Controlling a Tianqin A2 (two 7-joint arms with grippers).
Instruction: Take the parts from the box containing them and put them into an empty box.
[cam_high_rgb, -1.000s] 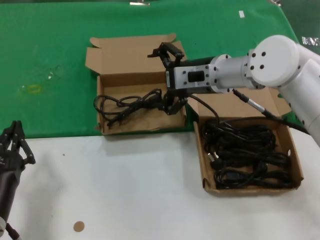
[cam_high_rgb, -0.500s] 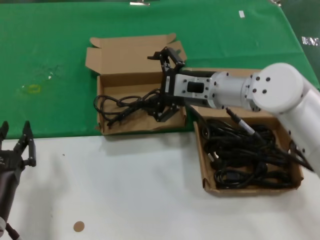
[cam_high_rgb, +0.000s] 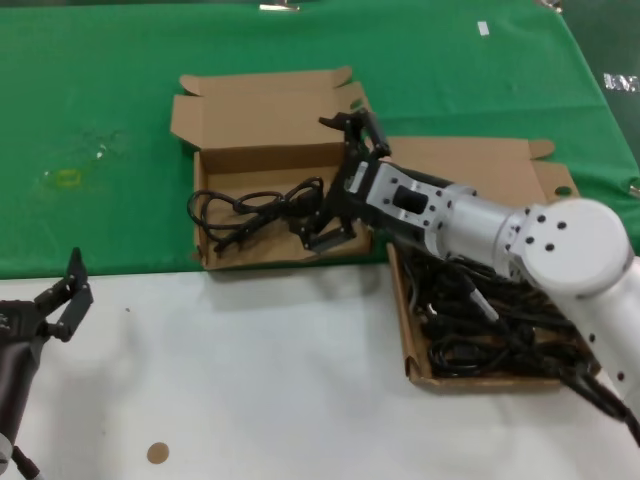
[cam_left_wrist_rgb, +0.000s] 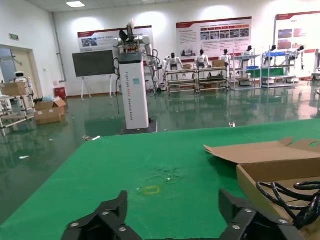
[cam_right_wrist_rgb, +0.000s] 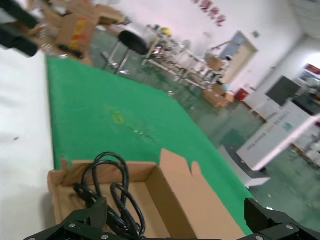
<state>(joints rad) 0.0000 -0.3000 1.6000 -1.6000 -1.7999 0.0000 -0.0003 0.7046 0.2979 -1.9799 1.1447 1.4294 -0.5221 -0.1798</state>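
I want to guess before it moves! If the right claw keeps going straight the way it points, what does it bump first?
Probably the cord lying in the left box. The right claw is open over that box's right end, pointing along it at the coil. Depth is hard to judge.

Black cords, brown boxes — green cloth; white table

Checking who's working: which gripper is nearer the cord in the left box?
Right. The right gripper is over the box's right end, at the cord. The left gripper waits off the box's near-left corner.
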